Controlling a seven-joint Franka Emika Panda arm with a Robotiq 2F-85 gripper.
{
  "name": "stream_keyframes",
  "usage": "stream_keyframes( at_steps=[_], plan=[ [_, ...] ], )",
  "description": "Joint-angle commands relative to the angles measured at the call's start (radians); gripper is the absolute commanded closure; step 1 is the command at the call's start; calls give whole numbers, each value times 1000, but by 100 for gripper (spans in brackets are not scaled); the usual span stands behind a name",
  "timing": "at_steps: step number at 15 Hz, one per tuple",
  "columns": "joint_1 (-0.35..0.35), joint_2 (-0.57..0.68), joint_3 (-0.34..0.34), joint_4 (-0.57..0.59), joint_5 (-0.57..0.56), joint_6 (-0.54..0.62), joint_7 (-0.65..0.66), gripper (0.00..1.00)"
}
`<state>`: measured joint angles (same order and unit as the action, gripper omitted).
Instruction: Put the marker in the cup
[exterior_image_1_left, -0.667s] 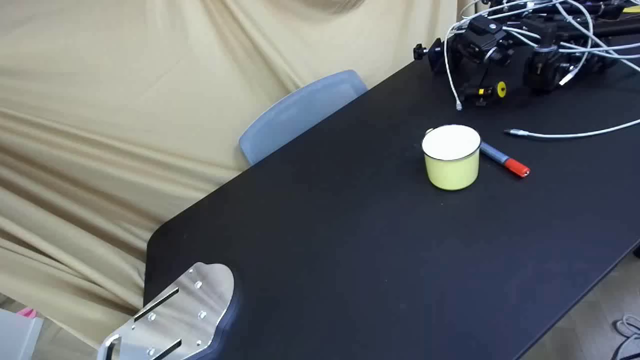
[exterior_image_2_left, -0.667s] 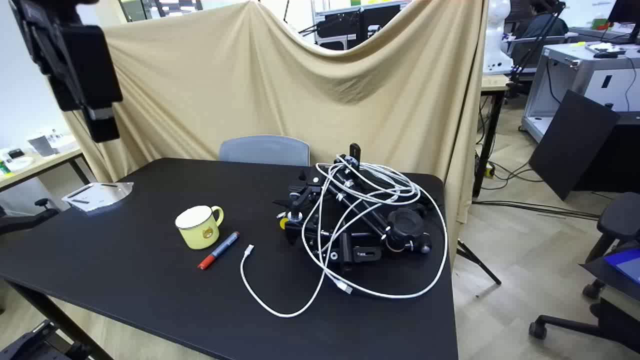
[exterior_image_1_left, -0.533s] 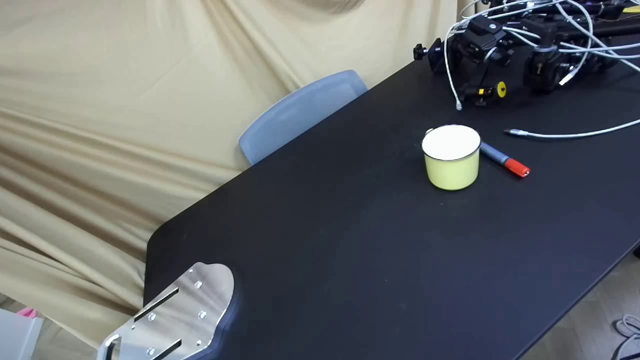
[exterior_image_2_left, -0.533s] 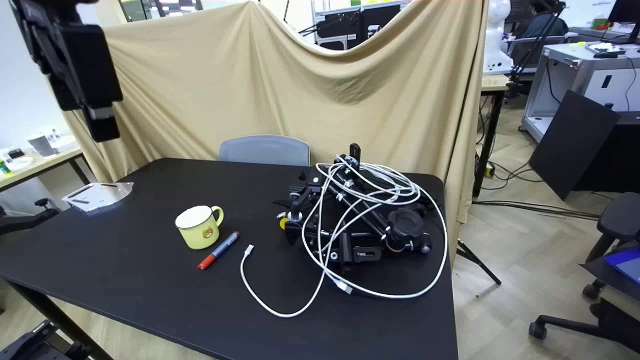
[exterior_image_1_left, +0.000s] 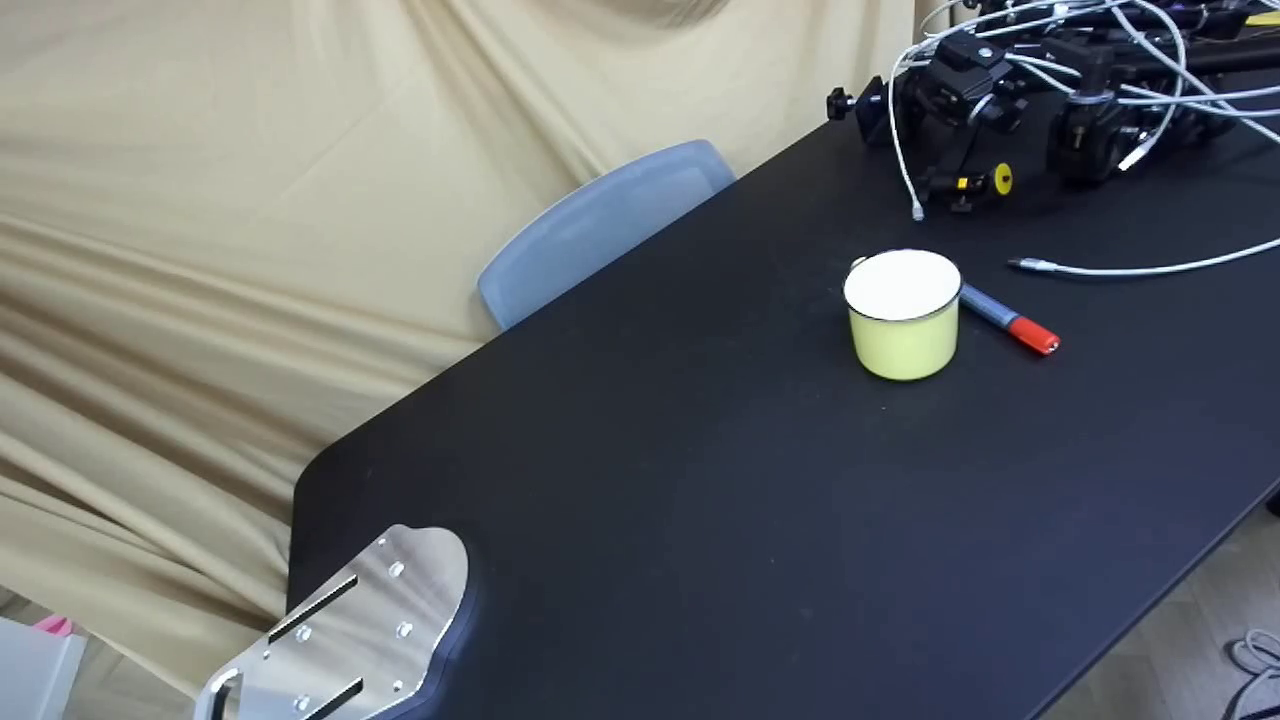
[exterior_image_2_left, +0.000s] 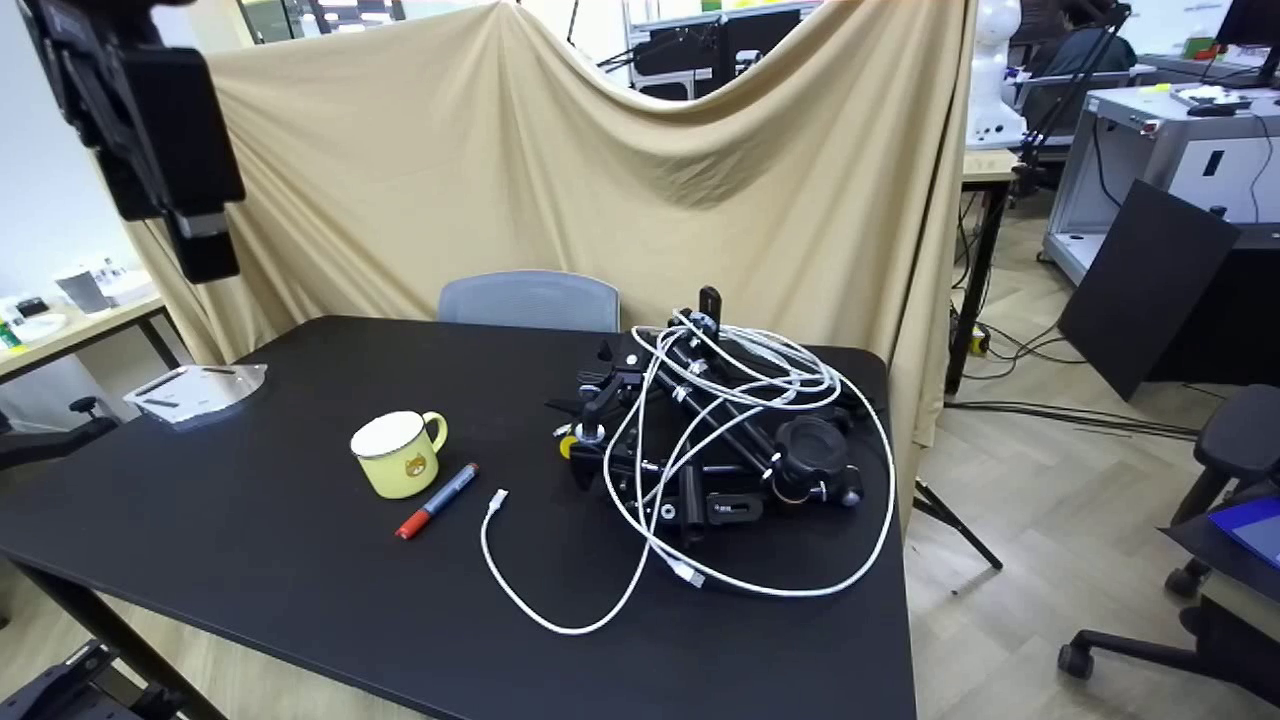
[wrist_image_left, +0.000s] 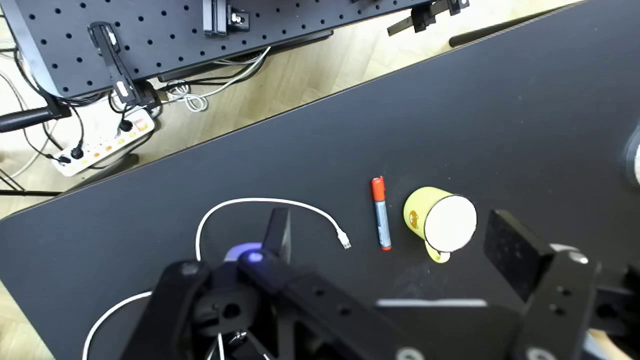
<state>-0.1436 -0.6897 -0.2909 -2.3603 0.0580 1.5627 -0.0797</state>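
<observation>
On the black tabletop (wrist_image_left: 300, 150), the red-capped marker (wrist_image_left: 382, 214) lies flat, just beside the yellow mug (wrist_image_left: 422, 207), not touching. Fingers (wrist_image_left: 517, 252) wide apart, holding nothing. Marker probably light, stiff, smooth, apt to roll; best pinched across its middle.

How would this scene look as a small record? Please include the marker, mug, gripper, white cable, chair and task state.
marker: red-capped, lying on the black table, beside the mug
mug: upright, pale yellow-green, white inside
gripper: open, nothing held
white USB cable: partly over black mounting gear, one end near the marker
chair: beyond the table edge
task: marker not yet in the mug
</observation>
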Motion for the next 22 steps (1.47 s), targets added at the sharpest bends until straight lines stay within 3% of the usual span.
stream_keyframes(
  at_steps=[1, 5, 12, 16, 22],
  plan=[
    [-23, 6, 17, 3, 10, -3, -12, 0],
    [-21, 11, 21, -1, 9, 29, -13, 0],
    [10, 288, 84, -9, 9, 349, 12, 0],
    [39, 440, 146, -34, 21, 463, 38, 0],
    [113, 540, 250, -103, 97, 671, 116, 0]
  ],
)
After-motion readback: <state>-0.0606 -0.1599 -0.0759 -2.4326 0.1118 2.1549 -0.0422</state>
